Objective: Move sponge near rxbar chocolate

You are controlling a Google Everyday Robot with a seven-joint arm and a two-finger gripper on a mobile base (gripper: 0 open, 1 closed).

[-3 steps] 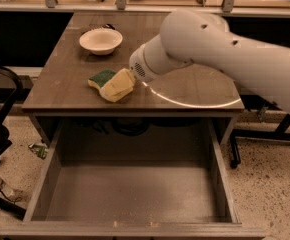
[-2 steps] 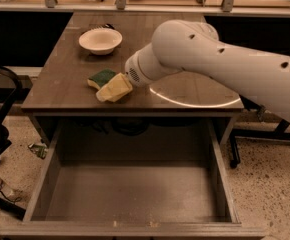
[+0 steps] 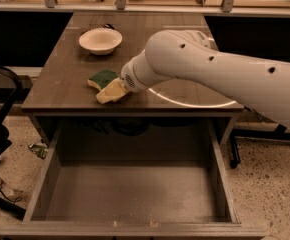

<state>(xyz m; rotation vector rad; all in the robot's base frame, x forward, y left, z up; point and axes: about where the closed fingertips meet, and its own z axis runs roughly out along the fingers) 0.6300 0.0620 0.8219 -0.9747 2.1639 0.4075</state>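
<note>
One tabletop sits above an open drawer, a white arm reaching over it from the right. A white bowl stands at the far left; the sponge lies tilted near the front edge, the pincer at its right side, grip impossible to tell, and the dark rxbar shows just behind the bowl.

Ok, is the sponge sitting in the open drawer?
No, the sponge lies on the tabletop near its front edge, with the gripper against it, above the drawer.
</note>
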